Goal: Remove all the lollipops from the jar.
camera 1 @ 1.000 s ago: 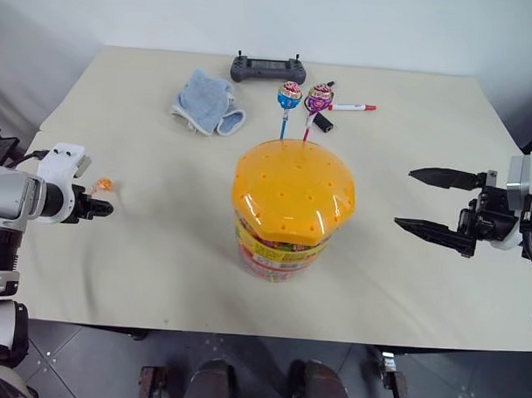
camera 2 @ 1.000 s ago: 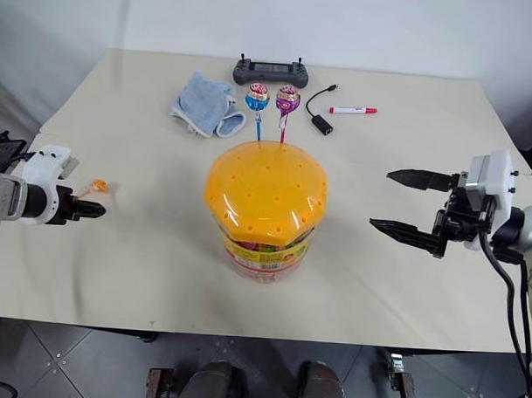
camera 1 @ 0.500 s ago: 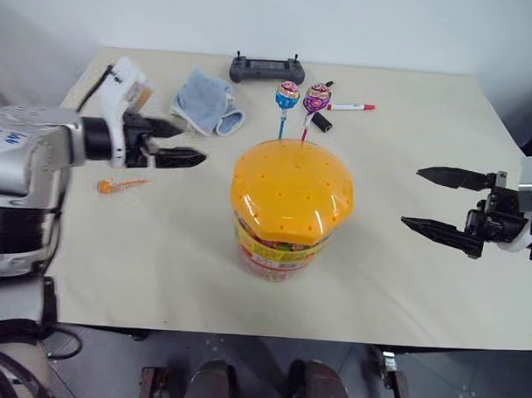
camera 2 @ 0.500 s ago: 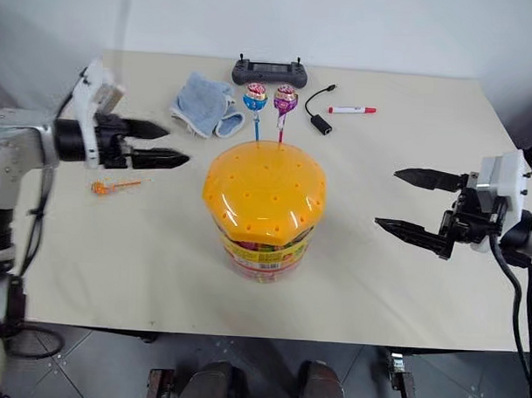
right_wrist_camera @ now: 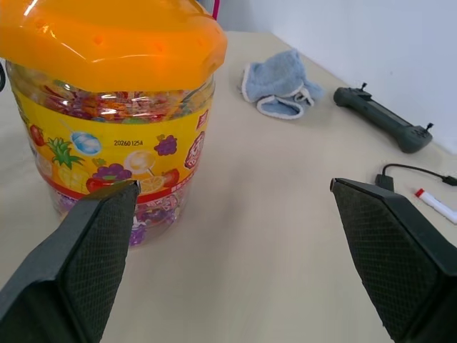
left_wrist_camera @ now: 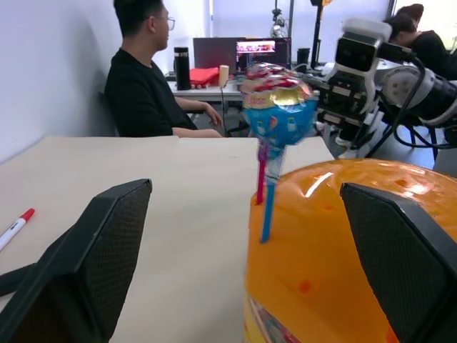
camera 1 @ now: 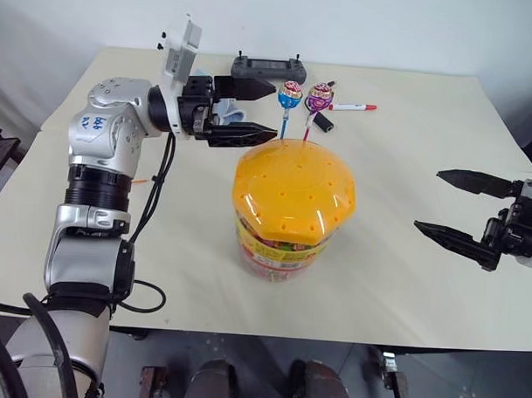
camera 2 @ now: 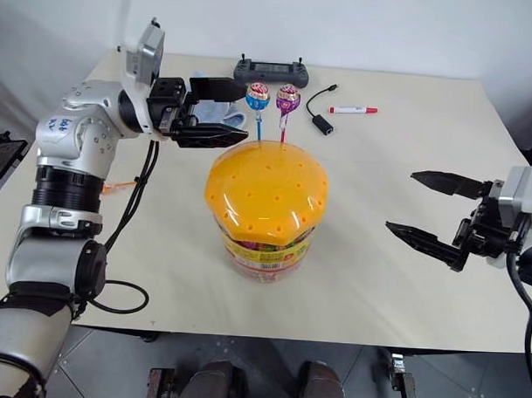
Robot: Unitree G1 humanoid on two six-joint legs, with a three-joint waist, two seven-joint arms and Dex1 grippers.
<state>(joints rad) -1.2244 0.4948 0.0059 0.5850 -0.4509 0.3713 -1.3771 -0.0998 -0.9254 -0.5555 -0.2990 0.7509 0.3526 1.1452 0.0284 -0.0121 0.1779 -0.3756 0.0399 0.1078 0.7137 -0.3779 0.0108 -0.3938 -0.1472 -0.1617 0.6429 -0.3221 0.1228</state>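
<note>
Beside blue lollipop: open left gripper.

The table is beige. The jar stands near its middle. Beyond the jar lie a blue cloth, a black controller, a black cable with plug and a red-and-white marker. An orange lollipop lies left of the jar.

Head stereo pair looks down and forward over the whole table, both eyes framing the same spread with the jar in the middle. Left wrist cam sits close, level, facing right across the jar's lid. Right wrist cam sits low, looking left at the jar's side.
</note>
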